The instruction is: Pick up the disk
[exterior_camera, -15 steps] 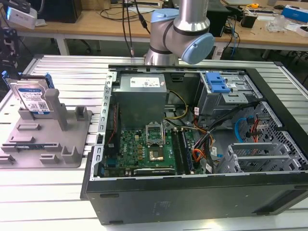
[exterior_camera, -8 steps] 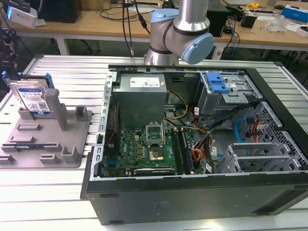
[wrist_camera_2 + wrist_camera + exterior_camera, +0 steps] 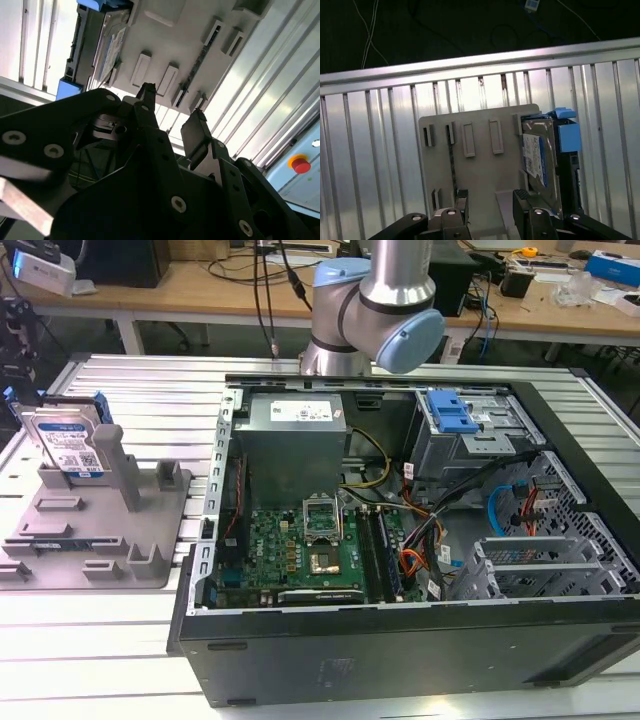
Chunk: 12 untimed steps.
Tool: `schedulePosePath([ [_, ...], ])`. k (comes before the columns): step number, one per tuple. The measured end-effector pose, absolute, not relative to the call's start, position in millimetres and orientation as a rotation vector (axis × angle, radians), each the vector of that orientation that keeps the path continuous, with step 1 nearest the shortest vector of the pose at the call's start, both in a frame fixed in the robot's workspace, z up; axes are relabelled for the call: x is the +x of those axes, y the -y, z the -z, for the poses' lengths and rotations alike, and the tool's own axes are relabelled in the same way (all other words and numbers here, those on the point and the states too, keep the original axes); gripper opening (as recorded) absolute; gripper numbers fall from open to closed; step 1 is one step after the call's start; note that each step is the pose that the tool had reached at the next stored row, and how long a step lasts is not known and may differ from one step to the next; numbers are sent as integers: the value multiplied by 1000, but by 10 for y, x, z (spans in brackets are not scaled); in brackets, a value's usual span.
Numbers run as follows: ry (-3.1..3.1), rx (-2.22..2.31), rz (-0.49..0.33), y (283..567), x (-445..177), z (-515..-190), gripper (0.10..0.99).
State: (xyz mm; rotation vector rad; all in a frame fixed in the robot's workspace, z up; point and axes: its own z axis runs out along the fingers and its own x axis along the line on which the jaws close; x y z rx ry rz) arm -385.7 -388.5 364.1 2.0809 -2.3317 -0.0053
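Note:
The disk [image 3: 68, 445] is a silver hard drive with a white-and-blue label and blue side rails. It stands on edge in the grey fixture [image 3: 100, 520] at the exterior view's left. Both wrist views look down on it from well above: the disk [image 3: 540, 160] sits at one end of the fixture [image 3: 475, 165], off to the side of my gripper [image 3: 491, 197]. In the second wrist view the gripper [image 3: 172, 112] is open, with only the fixture's edge and the table showing between its black fingers [image 3: 146, 97], and the disk [image 3: 107, 45] is apart from them.
An open computer case [image 3: 400, 540] with motherboard, cables and a blue drive-bay bracket [image 3: 450, 412] lies at the exterior view's right of the fixture. The ribbed aluminium table [image 3: 120, 390] carries both. A red button [image 3: 299, 163] sits beyond the table edge. The arm's body [image 3: 375, 310] rises behind the case.

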Motion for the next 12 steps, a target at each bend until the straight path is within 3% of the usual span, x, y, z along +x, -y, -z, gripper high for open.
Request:
schedulePosePath([
  [12,2308,2110,2,3394,-3886,-3578,482],
])
